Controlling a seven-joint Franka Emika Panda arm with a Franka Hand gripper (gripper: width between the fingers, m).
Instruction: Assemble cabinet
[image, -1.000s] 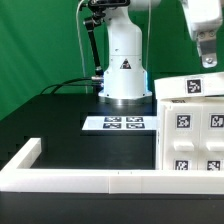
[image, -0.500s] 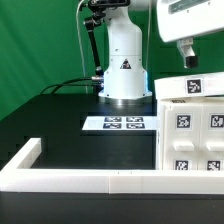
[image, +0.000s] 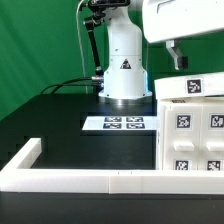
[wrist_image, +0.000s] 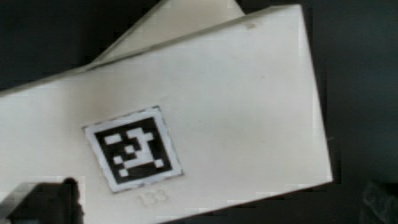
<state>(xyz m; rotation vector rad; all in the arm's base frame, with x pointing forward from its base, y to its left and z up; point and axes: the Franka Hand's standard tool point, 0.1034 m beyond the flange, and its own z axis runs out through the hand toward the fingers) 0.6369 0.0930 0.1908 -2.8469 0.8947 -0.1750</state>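
The white cabinet box (image: 190, 125) stands at the exterior view's right, with several black-and-white tags on its faces. A tagged white part (image: 190, 87) lies on top of it. My gripper (image: 176, 56) hangs from the white hand at the top right, above the cabinet's near-left top corner and not touching it. In the wrist view a white cabinet panel with one tag (wrist_image: 187, 115) lies below my gripper (wrist_image: 210, 205). One dark fingertip (wrist_image: 45, 203) shows at one lower corner and the other at the opposite edge, wide apart with nothing between them.
The marker board (image: 118, 124) lies flat on the black table in front of the robot base (image: 125, 65). A long low white border rail (image: 90, 180) runs along the front and turns up the left side. A black cable trails behind the base.
My gripper has turned in place above the cabinet. The white hand now fills more of the top right corner. The cabinet has not moved.
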